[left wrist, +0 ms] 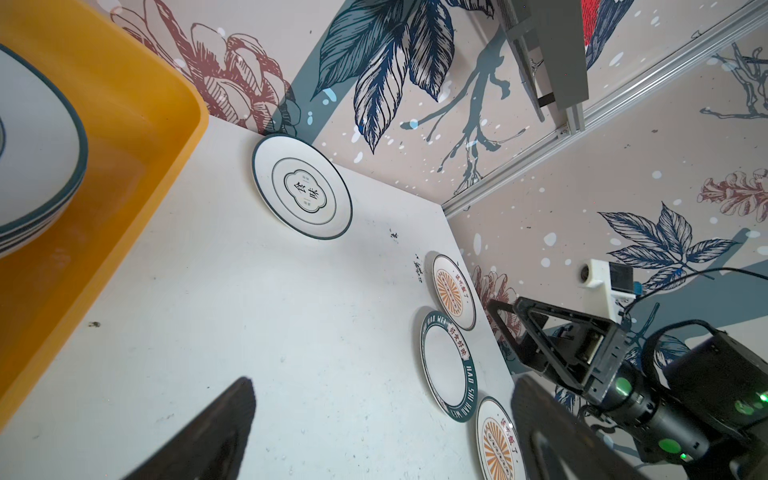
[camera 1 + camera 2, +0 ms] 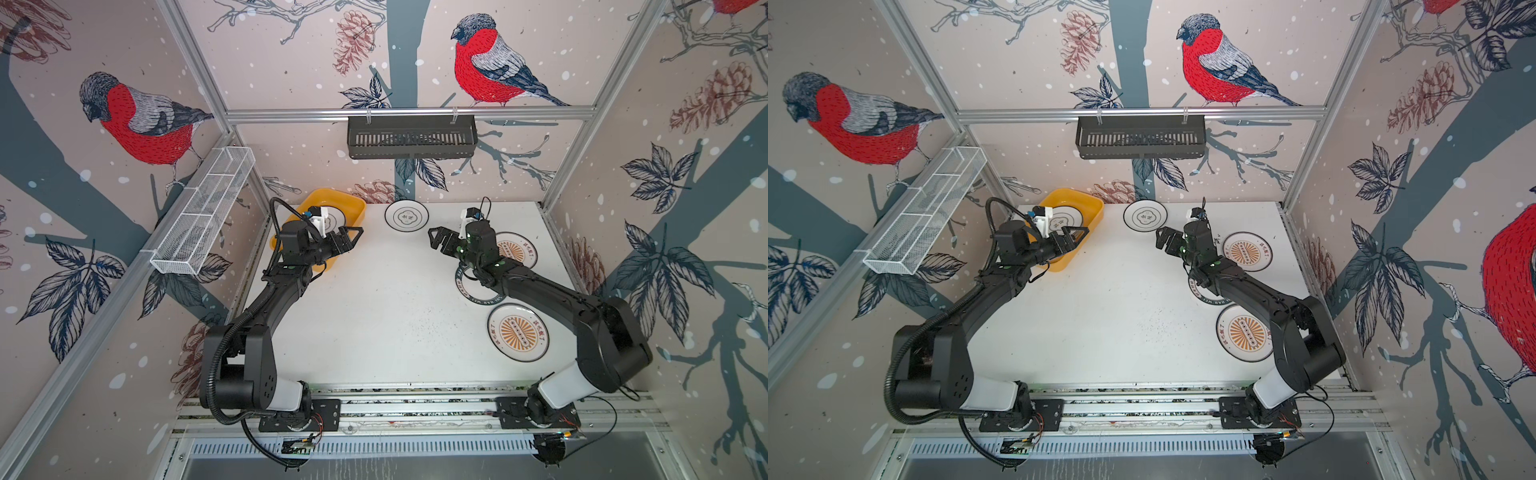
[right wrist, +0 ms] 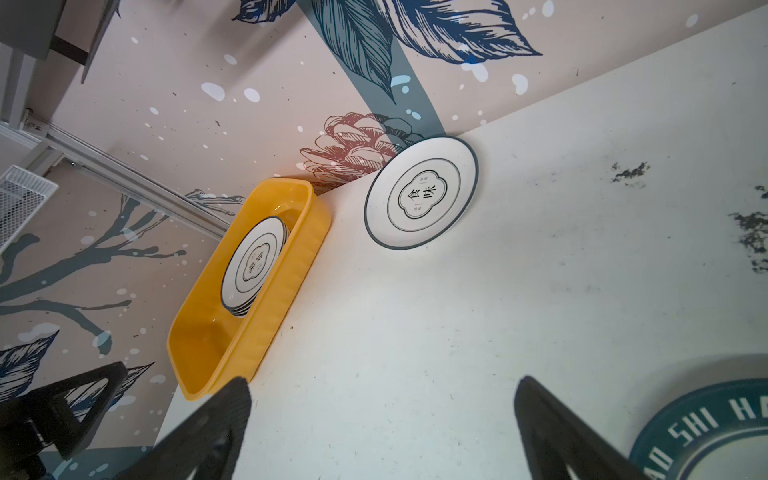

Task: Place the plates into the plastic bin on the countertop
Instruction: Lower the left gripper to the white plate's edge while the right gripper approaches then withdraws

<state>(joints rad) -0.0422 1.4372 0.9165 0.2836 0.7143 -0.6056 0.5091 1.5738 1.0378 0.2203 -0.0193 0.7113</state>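
Left wrist: grn-rim plate [image 1: 446,365] reads "HAO SHI"; emblem plate [image 1: 302,192] "食味"

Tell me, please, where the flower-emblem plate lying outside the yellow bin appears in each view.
Top view: flower-emblem plate at the back edge of the countertop, right of the plastic bin.
Top view: same back-edge spot, right of the bin.
Left wrist: by the wall, between the bin and a sunburst plate.
Right wrist: by the wall, beside the bin's far corner.
Shared landmark: the yellow bin.
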